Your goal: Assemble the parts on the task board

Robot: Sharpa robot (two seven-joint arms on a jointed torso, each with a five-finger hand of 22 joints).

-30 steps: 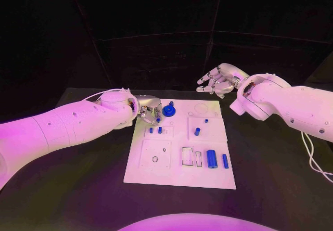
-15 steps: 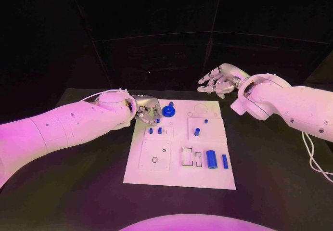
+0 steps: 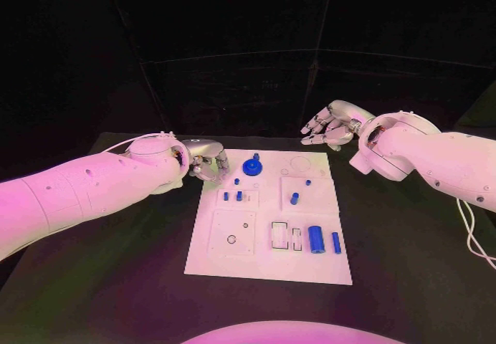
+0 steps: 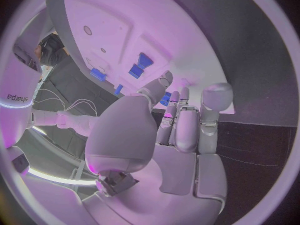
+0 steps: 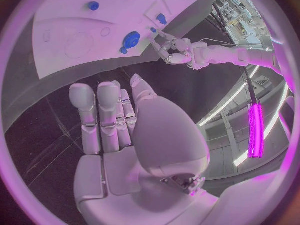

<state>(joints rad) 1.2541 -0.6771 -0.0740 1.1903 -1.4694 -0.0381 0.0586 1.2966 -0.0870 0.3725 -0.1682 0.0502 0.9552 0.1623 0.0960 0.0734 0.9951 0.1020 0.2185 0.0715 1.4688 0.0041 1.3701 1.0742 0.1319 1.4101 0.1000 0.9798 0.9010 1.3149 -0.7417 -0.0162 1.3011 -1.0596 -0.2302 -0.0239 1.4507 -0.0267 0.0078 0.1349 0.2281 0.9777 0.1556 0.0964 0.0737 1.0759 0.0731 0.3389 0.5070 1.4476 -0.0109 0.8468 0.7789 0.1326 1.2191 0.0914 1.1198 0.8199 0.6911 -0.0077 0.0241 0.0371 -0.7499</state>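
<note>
Black table [image 3: 124,287] carries the white task board [image 3: 269,265] at its middle, blue parts [image 3: 316,239] on it. Left hand [image 3: 205,159] hovers at the board's far left corner, fingers curled, holding nothing. Right hand [image 3: 331,123] hangs beyond the far edge, fingers loosely apart, empty.

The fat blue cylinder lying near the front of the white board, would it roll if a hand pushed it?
Probably. The fat blue cylinder lies on its round side on the flat task board, so a sideways nudge would likely roll it. It looks smooth, maybe slippery.
</note>
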